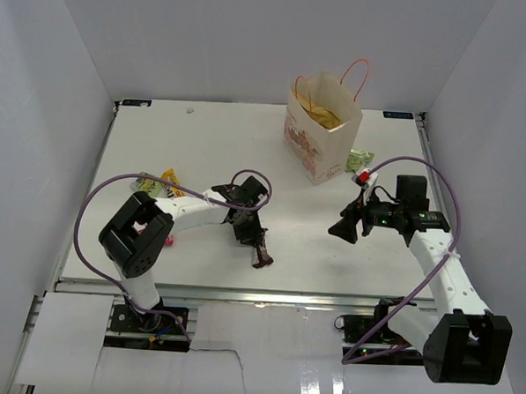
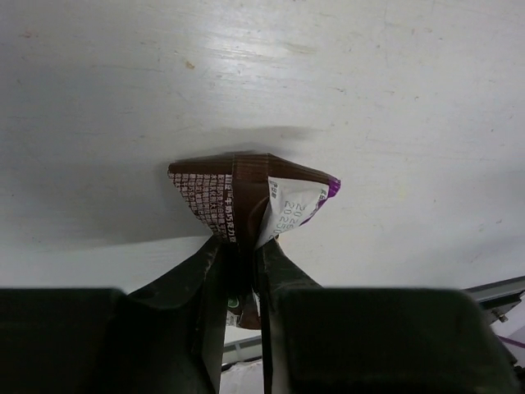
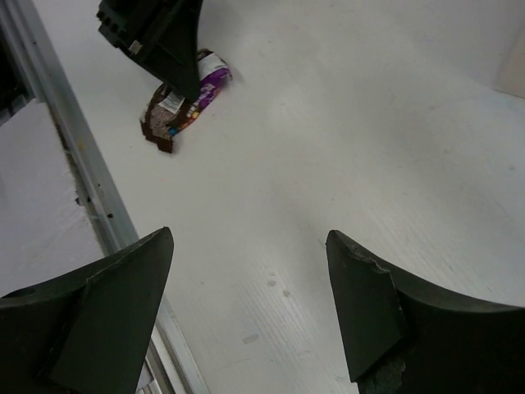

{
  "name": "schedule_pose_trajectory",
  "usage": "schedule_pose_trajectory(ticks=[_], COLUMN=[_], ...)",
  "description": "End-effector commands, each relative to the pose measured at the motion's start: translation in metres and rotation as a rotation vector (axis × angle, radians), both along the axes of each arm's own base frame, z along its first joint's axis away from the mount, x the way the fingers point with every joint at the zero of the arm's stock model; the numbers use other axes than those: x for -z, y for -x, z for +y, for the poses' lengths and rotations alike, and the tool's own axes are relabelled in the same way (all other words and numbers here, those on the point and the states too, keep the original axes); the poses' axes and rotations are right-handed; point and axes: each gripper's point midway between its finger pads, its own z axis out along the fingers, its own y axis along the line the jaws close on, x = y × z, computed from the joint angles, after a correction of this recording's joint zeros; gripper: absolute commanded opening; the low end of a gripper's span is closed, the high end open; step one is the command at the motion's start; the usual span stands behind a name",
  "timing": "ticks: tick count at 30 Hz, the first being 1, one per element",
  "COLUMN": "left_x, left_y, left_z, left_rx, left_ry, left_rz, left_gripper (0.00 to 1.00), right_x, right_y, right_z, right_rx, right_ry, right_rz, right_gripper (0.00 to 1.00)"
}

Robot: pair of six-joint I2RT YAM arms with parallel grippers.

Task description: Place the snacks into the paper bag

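The paper bag point(image 1: 324, 130) stands upright at the back of the table, with a tan pouch point(image 1: 325, 117) showing in its open top. My left gripper point(image 1: 254, 242) point(image 2: 243, 240) is shut on the dark-brown packet point(image 1: 261, 256) point(image 2: 221, 193) near the table's front edge. In the right wrist view the same dark-brown packet point(image 3: 176, 111) is held between the left gripper's fingers point(image 3: 182, 70). My right gripper point(image 1: 342, 229) point(image 3: 250, 236) hovers open over bare table, right of centre, holding nothing. A light-green packet point(image 1: 361, 158) lies just right of the bag.
A yellow packet point(image 1: 169, 181) lies at the left by the left arm, next to a greenish one point(image 1: 146, 185). A pink packet point(image 1: 168, 241) peeks out beside the left arm's elbow. A metal rail point(image 3: 90, 189) runs along the table's front edge. White walls close in three sides.
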Motion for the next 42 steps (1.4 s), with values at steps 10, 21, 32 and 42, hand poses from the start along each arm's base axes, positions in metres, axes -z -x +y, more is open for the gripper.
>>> schedule_pose_trajectory(ticks=[10,21,32,42], left_x=[-0.088,-0.127,-0.145,-0.170], left_y=[-0.039,-0.066,-0.062,-0.063], left_z=[-0.066,-0.101,-0.096,-0.083], left_rx=[0.057,0.024,0.016,0.078], left_ry=[0.374,0.579,0.655,0.747], left_rz=[-0.227,-0.204,-0.224,-0.302], left_gripper=[0.24,0.25,0.30,0.43], right_x=[0.010,0.032,0.042,0.015], right_y=[0.001,-0.019,-0.039,-0.046], right_z=[0.088,0.123,0.121,0.119], right_rx=[0.063,0.130,0.172,0.052], right_ry=[-0.047,0.056,0.124,0.158], right_rz=[0.305,0.339,0.304,0.125], right_gripper=[0.83,0.81,0.47,0.10])
